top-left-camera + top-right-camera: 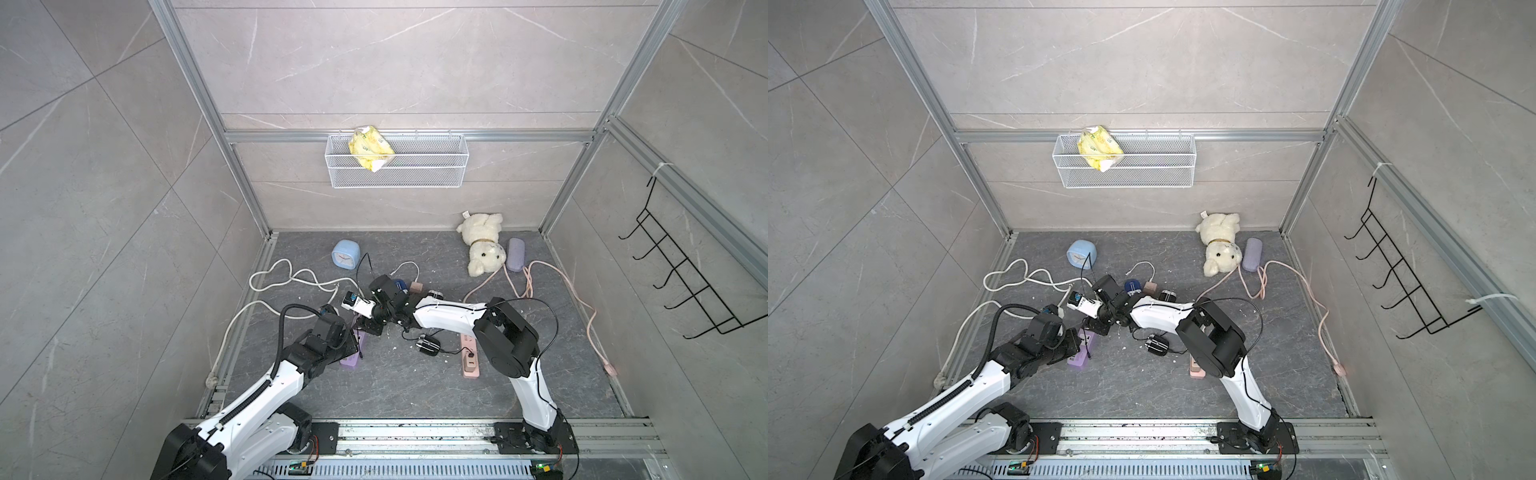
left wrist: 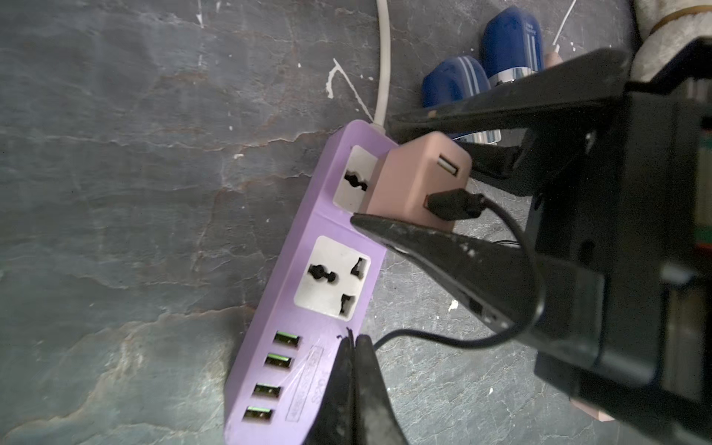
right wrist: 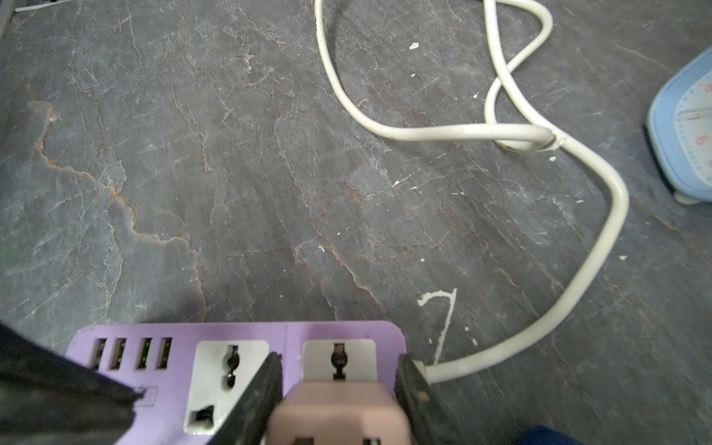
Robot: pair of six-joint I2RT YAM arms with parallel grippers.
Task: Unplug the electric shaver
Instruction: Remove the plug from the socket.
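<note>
In both top views the two arms meet low over the purple power strip near the floor's left side, and their wrists hide its plugged end. Around them lie a looping white cable, a blue clock, a black shaver whose thin lead trails toward a pink power strip, and, well apart at the back, a plush bear. From the left wrist, the left gripper has its fingers pressed together with the tips above the strip near the USB ports. The right gripper is clamped across a pink adapter seated at the end socket. The black lead plugged into the adapter loops back to the left tips; which device it feeds I cannot tell. A blue shaver lies just beyond. From the right wrist, both fingers flank the adapter — the white cable leaves the strip right beside one of them.
</note>
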